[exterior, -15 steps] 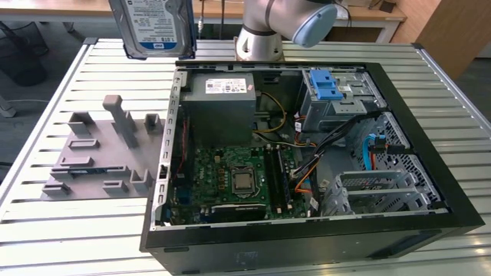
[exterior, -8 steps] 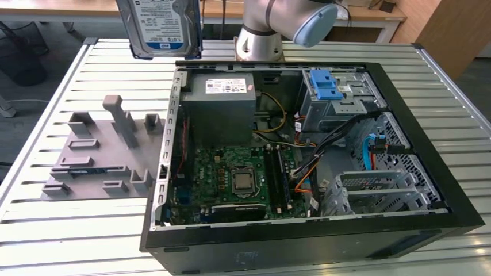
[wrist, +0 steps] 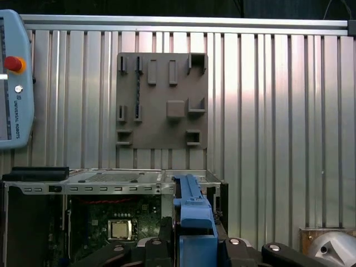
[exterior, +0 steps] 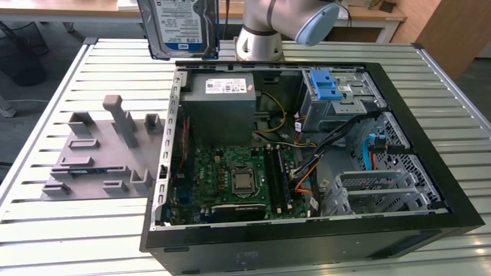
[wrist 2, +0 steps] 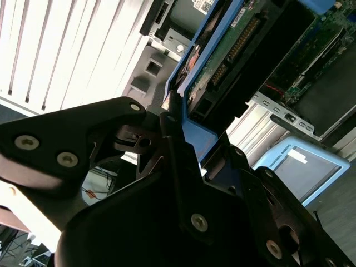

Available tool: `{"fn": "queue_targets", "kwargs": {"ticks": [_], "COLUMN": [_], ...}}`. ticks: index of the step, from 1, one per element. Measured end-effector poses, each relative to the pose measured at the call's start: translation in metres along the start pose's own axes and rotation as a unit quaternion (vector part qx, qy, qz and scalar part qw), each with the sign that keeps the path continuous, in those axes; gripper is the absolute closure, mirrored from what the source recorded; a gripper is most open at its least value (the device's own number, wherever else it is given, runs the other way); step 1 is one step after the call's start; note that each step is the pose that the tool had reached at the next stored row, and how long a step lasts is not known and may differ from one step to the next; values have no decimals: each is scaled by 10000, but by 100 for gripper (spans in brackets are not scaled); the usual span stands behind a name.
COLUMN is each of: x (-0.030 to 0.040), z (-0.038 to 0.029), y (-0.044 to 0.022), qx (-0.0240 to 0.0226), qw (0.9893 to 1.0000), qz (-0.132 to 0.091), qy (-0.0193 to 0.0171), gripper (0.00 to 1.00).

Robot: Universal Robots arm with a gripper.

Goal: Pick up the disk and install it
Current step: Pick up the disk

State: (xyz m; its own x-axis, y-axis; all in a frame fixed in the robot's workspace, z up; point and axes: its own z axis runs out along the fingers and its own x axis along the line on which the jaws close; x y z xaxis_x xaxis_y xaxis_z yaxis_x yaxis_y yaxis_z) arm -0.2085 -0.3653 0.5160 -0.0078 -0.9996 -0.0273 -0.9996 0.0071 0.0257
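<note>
Disk (exterior: 178, 26) hung clear of everything, pinched by its blue carrier frame (wrist: 194, 219) in the end effector (wrist 2: 192, 136), so the pick looked done and the carry toward installing was in hand. Below the end effector spread the slatted counter (exterior: 77, 230), then the open computer case (exterior: 307, 238) with free air above it, the grey fixture plate (exterior: 100, 172) off beside it, and the silver cage (exterior: 341, 100) inside it. Seating would, I judge, call for squaring the frame's edges to a narrow bay hemmed by the case wall and cables (exterior: 345, 129).
</note>
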Motion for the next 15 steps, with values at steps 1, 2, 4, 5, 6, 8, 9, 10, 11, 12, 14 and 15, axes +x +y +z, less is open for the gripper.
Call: {"fn": "queue_targets", "kwargs": {"ticks": [1, 2, 4, 5, 6, 8, 9, 10, 11, 12, 14, 15], "x": [3, 10, 59, 101, 144, 230, 262, 287, 299, 304, 308, 308], "z": [3, 6, 17, 26, 36, 53, 60, 67, 73, 77, 91, 97], "y": [-5, -4, -6, -6, -7, -9, -14, -23, -49, -89, -183, -228], "qx": [1, 3, 16, 24, 32, 41, 43, 44, 44, 44, 44, 44], "qw": [10000, 10000, 10000, 10000, 10000, 10000, 10000, 10000, 10000, 10000, 10000, 10000], "qz": [0, 1, 1, 0, 0, -1, 0, -1, -1, -1, 0, -1], "qy": [-1, -1, 0, 0, -1, 1, 0, -1, -1, 0, 0, 0], "gripper": [64, 64, 64, 64, 64, 64, 64, 64, 64, 64, 64, 64]}}
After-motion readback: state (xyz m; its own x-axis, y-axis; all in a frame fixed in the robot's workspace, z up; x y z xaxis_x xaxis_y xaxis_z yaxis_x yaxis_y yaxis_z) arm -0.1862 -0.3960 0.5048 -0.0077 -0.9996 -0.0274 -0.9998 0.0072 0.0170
